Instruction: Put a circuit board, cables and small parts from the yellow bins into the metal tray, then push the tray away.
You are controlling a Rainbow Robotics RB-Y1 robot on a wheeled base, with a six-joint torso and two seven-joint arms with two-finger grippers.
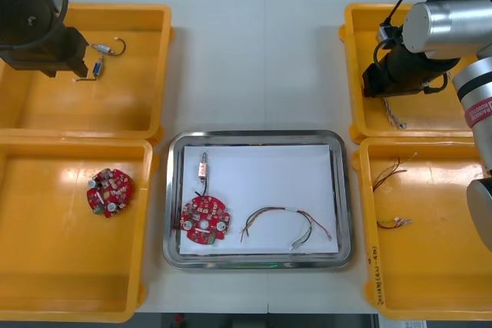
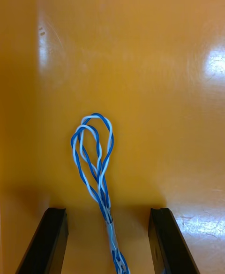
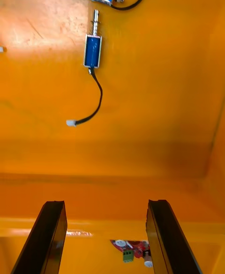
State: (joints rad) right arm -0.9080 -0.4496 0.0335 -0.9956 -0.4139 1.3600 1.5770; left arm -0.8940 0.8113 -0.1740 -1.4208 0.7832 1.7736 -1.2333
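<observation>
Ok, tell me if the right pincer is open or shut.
Open: the right pincer has its fingers well apart, the blue and white cable lying loose between them.

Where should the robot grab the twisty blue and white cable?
Pinch the blue and white cable at its tight twisted stem, not the floppy loop. It lies flat in the yellow bin, between the right end effector's open fingers, so come straight down.

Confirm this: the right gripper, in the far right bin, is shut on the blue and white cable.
Not shut: the right wrist view shows the right gripper open in the far right bin, fingers astride the blue and white cable.
</observation>
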